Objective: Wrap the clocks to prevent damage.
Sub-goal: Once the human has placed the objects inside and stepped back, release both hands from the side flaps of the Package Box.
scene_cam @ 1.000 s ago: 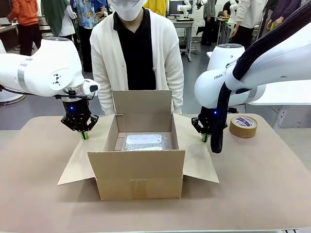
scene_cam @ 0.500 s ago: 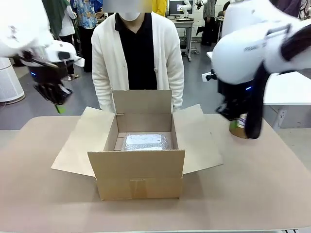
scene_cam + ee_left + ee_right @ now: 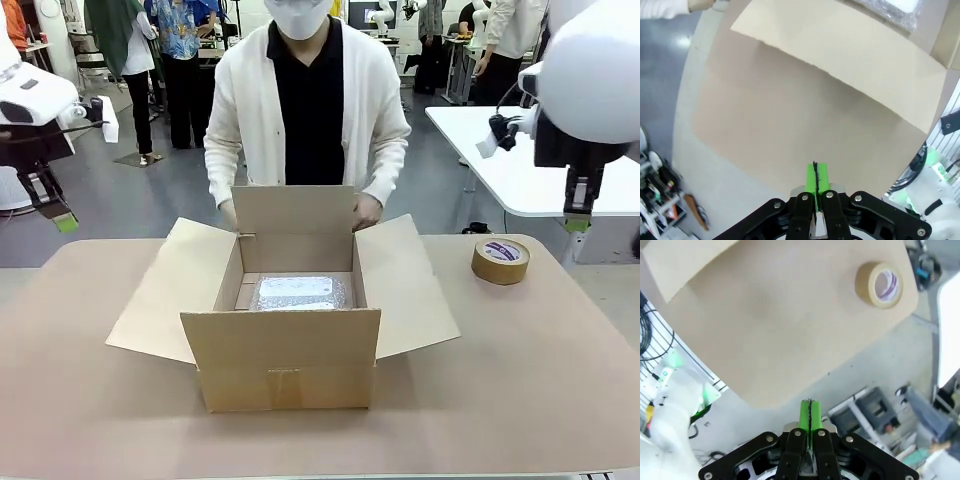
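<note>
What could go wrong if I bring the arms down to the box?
The person's hands grip the rear flap of the cardboard box; a descending arm could hit them. The side flaps splay wide, so the left tool or right tool, shut and raised at the sides, might snag one and shift the box. The wrapped clocks sit uncovered inside and could get knocked.

A tan worktop (image 3: 560, 380) with rounded corners fills the near part of the room. Beyond it lies a smooth grey floor (image 3: 150, 200). A white table (image 3: 500, 170) stands at the far right. More tables (image 3: 375, 50) and standing people (image 3: 180, 40) crowd the far end.
</note>
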`<state>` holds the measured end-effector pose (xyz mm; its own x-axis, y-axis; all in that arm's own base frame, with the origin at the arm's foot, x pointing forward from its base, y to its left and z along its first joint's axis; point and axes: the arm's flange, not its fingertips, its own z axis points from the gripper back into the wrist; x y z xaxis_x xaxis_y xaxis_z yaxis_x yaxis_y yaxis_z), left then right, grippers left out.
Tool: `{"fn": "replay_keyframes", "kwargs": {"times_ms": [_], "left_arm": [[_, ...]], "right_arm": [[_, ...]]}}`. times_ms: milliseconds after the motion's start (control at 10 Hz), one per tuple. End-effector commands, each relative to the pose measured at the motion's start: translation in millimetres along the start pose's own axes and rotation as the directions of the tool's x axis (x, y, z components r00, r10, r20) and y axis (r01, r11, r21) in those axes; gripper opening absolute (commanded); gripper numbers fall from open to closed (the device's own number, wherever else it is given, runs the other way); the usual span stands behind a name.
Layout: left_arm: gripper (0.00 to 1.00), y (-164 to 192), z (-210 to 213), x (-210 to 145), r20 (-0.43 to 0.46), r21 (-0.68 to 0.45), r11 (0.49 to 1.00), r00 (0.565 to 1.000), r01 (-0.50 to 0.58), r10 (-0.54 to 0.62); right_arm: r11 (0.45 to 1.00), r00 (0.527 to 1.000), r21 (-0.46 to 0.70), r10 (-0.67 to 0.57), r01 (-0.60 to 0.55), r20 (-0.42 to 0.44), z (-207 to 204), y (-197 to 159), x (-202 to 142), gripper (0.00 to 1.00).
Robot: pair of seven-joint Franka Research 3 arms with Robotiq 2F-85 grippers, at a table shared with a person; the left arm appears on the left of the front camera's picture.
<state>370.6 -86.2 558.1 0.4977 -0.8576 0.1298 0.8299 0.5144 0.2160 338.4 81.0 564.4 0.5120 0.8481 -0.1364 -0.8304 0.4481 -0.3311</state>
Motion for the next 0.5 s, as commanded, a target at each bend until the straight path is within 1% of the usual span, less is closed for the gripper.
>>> {"fn": "replay_keyframes", "kwargs": {"times_ms": [0,100,200,300,400], "left_arm": [[0.0,1.4,-1.5,-8.7,0.101,0.008,1.0,0.995,-0.009,0.008],[0.0,0.0,-0.3,-12.9,0.115,0.0,0.999,0.993,-0.038,0.037],[0.0,-5.0,-1.5,-14.4,0.12,-0.009,0.998,0.991,-0.059,0.06],[0.0,-8.1,-3.1,-19.0,0.111,-0.016,0.998,0.992,-0.057,0.058],[0.0,4.2,-0.9,-14.5,0.076,-0.048,0.998,0.996,-0.04,0.044]], "right_arm": [[0.992,0.992,0.127,0.002,-0.018,0.129,-21.4,1.2,-21.4,0.01],[0.97,0.994,0.241,-0.018,-0.009,0.107,-26.4,-3.9,-28.2,0.01],[0.953,0.995,0.302,0.006,-0.034,0.095,-31.0,-7.8,-33.8,0.01],[0.945,0.995,0.323,0.021,-0.052,0.1,-34.9,-11.6,-36.3,0.01],[0.94,0.995,0.34,0.004,-0.037,0.097,-37.8,-15.9,-33.4,0.01]]}}
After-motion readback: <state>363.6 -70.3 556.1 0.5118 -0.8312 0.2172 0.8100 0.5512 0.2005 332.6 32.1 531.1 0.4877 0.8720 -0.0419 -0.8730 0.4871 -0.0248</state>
